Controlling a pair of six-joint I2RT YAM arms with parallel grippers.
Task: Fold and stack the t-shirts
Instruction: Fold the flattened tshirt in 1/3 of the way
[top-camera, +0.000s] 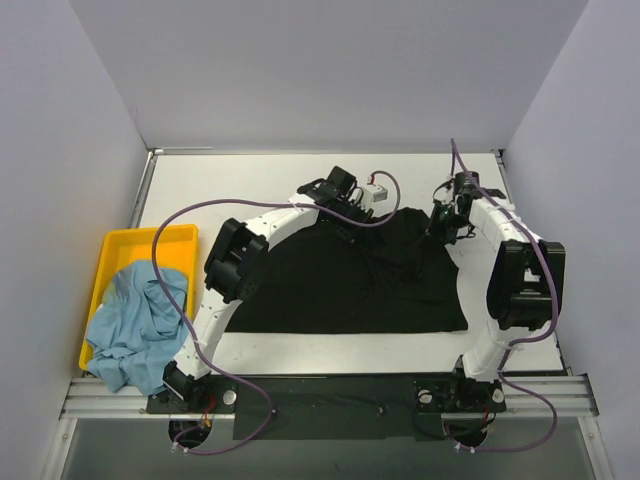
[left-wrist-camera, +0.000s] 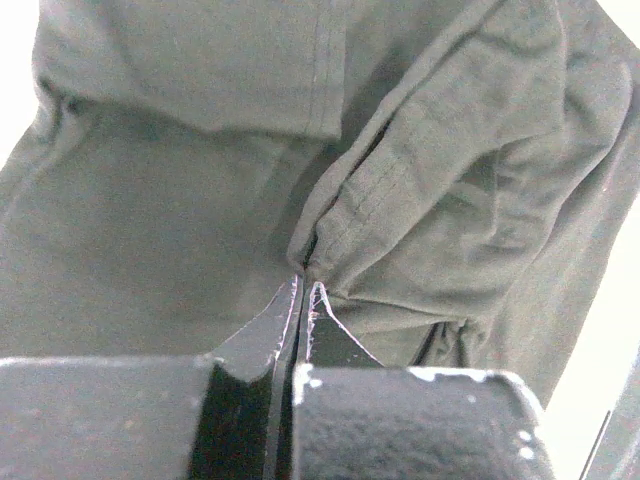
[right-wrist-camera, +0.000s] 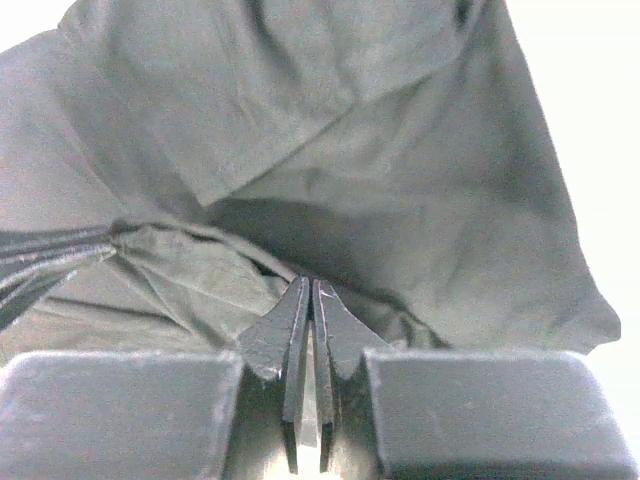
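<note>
the black t-shirt (top-camera: 340, 285) lies spread on the white tabletop (top-camera: 250, 180), between the two arms. its near edge runs straight, parallel to the arm bases. its far edge is bunched and lifted where both claws meet it.

left claw (top-camera: 350, 205): positioned at the far edge of the black t-shirt, a little right of centre. in the left wrist view the left claw (left-wrist-camera: 307, 285) has its fingers pressed together, pinching a stitched fold of the black cloth (left-wrist-camera: 430, 180) at the tips.

right claw (top-camera: 447, 222): positioned at the far right corner of the same shirt. in the right wrist view the right claw (right-wrist-camera: 308, 287) is likewise closed to a thin slit, with gathered black cloth (right-wrist-camera: 400, 170) caught at the fingertips.

the blue t-shirt (top-camera: 135, 320) lies crumpled in the yellow tray (top-camera: 130, 240) at the left edge of the tabletop, spilling over the tray's near end, well apart from both claws
</note>
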